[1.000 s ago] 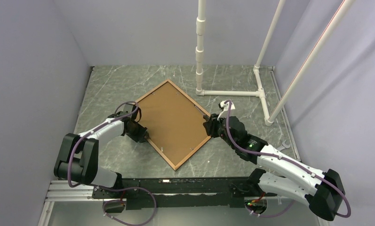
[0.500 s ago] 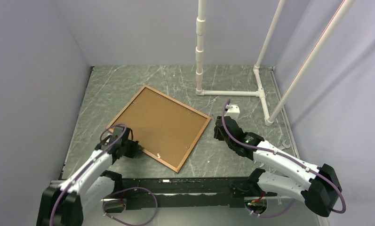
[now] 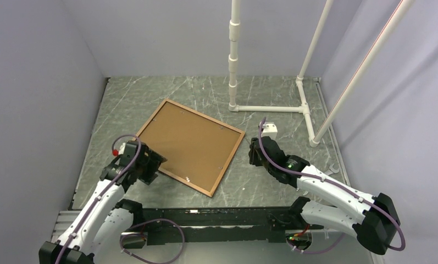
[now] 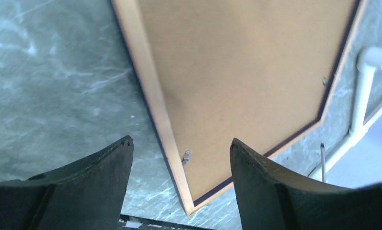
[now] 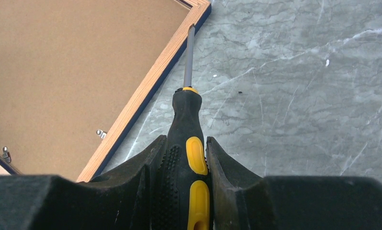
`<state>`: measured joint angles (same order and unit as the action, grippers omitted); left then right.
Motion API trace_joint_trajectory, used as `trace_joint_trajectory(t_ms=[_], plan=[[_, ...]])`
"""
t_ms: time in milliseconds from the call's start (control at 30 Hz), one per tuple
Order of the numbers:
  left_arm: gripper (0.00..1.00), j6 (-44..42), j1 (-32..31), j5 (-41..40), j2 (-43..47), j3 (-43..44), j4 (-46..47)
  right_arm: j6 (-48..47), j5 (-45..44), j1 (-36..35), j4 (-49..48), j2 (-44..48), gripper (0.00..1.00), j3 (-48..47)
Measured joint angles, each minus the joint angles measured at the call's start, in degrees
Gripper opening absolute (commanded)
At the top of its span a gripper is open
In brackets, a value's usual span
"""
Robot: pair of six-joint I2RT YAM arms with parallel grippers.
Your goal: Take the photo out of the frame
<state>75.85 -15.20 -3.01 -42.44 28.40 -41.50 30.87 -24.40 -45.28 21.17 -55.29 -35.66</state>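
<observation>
The frame (image 3: 205, 116) lies face down on the marble table, its pale wood rim and navy outer edge (image 4: 145, 100) showing. The photo (image 3: 192, 146) sits inside it, only its brown hardboard back (image 4: 237, 72) visible, with small metal tabs (image 4: 185, 155) along the rim. My left gripper (image 3: 149, 165) is open over the frame's near-left corner; in the left wrist view that gripper (image 4: 179, 143) straddles the rim with nothing held. My right gripper (image 3: 253, 151) hovers just right of the frame, and in its wrist view this gripper (image 5: 185, 139) is shut on a black-and-yellow screwdriver (image 5: 189, 110) whose tip points at the frame's corner.
A white pipe stand (image 3: 234, 55) rises behind the frame, its base pipe (image 3: 266, 109) lying on the table to the right. Slanted white pipes (image 3: 315, 49) stand at back right. Grey walls close in both sides. A black rail (image 3: 205, 217) runs along the near edge.
The frame has turned and slid left. My left gripper opened and sits at the frame's near-left corner. The right gripper with the screwdriver drew back from the frame's right corner.
</observation>
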Motion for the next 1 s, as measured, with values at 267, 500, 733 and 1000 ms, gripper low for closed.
trace_joint_trajectory(t_ms=[267,500,733,1000], plan=[[0.69,-19.3,-7.5,6.2,-5.4,7.6,5.3,-0.9,-1.0,0.4,0.2,0.0,0.0,-0.1],[0.61,-32.3,-27.3,8.8,-25.0,19.2,13.0,-1.1,-4.6,0.6,3.1,1.4,0.0,-1.3],[0.56,-38.6,-40.7,1.0,-47.4,37.0,10.5,-0.5,-9.1,0.8,6.4,5.4,0.0,-2.0],[0.56,-39.3,-48.3,-5.0,-60.8,42.4,5.9,0.7,-12.9,1.0,9.2,11.9,0.0,-2.0]])
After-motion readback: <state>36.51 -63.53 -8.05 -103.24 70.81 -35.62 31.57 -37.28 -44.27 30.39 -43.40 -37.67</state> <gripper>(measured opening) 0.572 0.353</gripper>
